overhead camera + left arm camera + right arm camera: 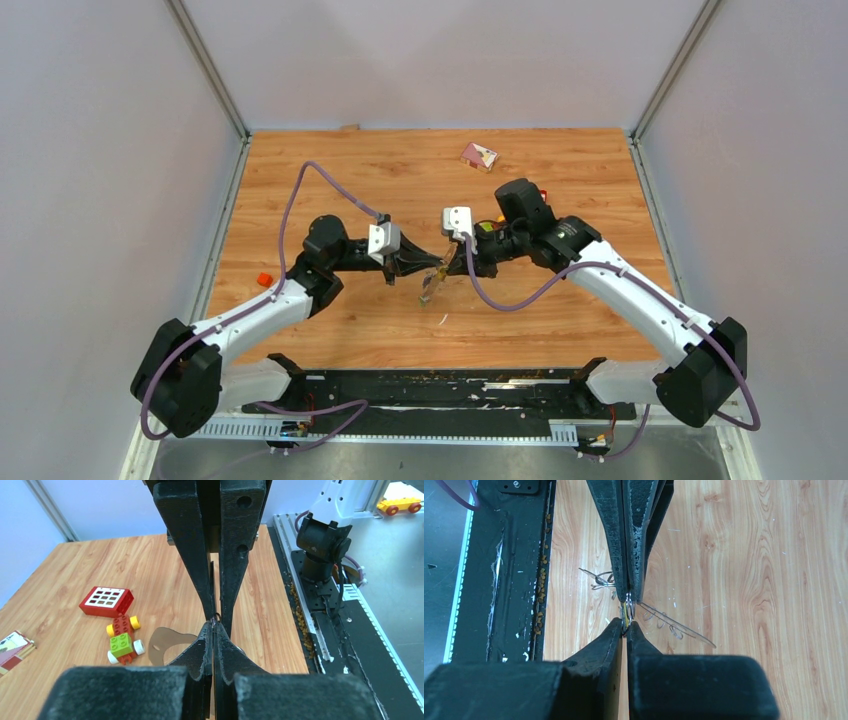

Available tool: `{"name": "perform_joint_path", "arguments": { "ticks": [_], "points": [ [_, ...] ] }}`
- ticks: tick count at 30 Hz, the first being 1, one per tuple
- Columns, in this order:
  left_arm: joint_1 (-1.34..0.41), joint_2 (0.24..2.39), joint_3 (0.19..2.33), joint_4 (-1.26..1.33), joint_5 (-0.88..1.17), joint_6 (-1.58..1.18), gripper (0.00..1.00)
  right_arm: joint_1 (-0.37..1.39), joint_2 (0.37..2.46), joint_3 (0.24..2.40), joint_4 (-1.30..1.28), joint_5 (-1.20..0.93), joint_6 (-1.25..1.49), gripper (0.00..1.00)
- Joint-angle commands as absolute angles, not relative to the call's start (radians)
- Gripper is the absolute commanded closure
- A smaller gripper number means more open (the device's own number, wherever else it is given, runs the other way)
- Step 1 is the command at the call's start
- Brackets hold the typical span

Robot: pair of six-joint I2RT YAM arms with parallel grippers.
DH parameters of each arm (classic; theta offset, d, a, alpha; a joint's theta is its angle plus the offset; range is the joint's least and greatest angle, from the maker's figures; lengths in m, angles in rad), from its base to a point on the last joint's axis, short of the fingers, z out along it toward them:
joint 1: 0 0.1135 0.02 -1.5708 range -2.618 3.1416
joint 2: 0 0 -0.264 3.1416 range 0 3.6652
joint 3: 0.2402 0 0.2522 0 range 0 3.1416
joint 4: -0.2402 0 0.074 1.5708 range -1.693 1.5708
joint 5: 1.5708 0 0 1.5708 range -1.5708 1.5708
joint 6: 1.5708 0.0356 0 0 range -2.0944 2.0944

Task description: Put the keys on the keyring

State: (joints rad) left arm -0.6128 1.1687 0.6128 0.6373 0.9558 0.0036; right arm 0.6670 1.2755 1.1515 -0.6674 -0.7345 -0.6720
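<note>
At the far left of the bench (400, 170), beside the left arm's elbow and well apart from both grippers, a small red-orange bit (264, 278) is seen; it is judged to be the second key's tag, though it is too small for certainty. The left gripper (213, 628) is pressed fully together, and a thin silvery loop, taken to be the keyring (629, 600), is pinched at its very tips. Just to its right, tip to tip with it above the middle of the bench, the right gripper (625, 626) is also pressed together, with a yellow-tagged key (625, 614) nipped between its tips. Key and keyring are thus held touching or nearly so, in the narrow spot where the four fingertips meet; whether the key is threaded cannot be told. Both grippers are laid along one left-to-right line, so the key lies straight ahead of the right gripper and the keyring straight ahead of the left. In the top view, what is pinched hangs down below that line. Neither arm is nearer to the meeting point. The red-orange bit is much nearer to the left arm.
</note>
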Motion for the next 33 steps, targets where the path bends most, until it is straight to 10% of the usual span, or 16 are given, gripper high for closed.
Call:
{"name": "perform_joint_path", "arguments": {
  "ticks": [1, 12, 23, 33],
  "points": [
    [-0.613, 1.132, 0.613, 0.738, 0.989, -0.031, 1.00, 0.665, 1.276, 1.143, -0.626, -0.761, -0.683, 0.99],
    [-0.613, 1.138, 0.605, 0.769, 1.023, -0.041, 1.00, 0.666, 1.314, 1.153, -0.630, -0.810, -0.686, 0.92],
    [-0.613, 1.128, 0.595, 0.738, 1.028, -0.005, 1.00, 0.666, 1.260, 1.161, -0.632, -0.796, -0.705, 0.60],
    [-0.612, 1.128, 0.597, 0.733, 1.039, -0.011, 1.00, 0.665, 1.186, 1.169, -0.602, -0.797, -0.712, 0.63]
  ]
}}
